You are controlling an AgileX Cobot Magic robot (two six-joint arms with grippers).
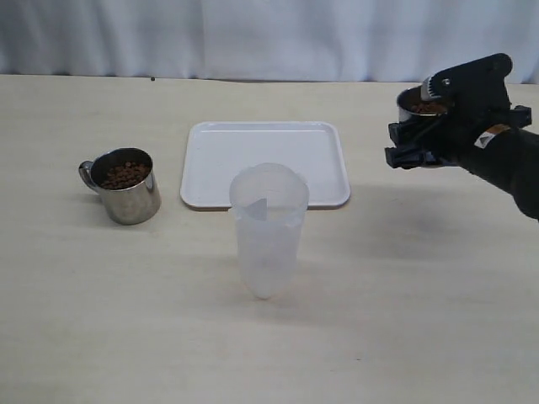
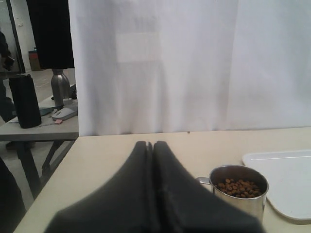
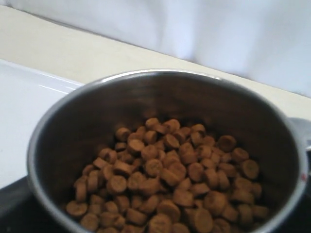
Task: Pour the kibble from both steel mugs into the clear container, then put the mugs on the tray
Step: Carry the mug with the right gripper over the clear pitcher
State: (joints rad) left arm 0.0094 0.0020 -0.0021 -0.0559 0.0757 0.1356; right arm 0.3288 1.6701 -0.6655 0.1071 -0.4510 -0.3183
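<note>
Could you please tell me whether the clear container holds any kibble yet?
Empty: the clear container shows no brown pellets through its frosted wall or at its bottom.

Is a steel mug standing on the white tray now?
No, the tray carries nothing; one steel mug stands on the table left of it.

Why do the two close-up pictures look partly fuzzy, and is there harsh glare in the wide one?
Left wrist view: the shut end effector sits too near the lens, a dark soft blur, while the steel mug behind is crisp. Right wrist view: the kibble fills the frame, slightly soft at close range. Exterior view: even light, only faint shadow by the clear container, no harsh glare.
</note>
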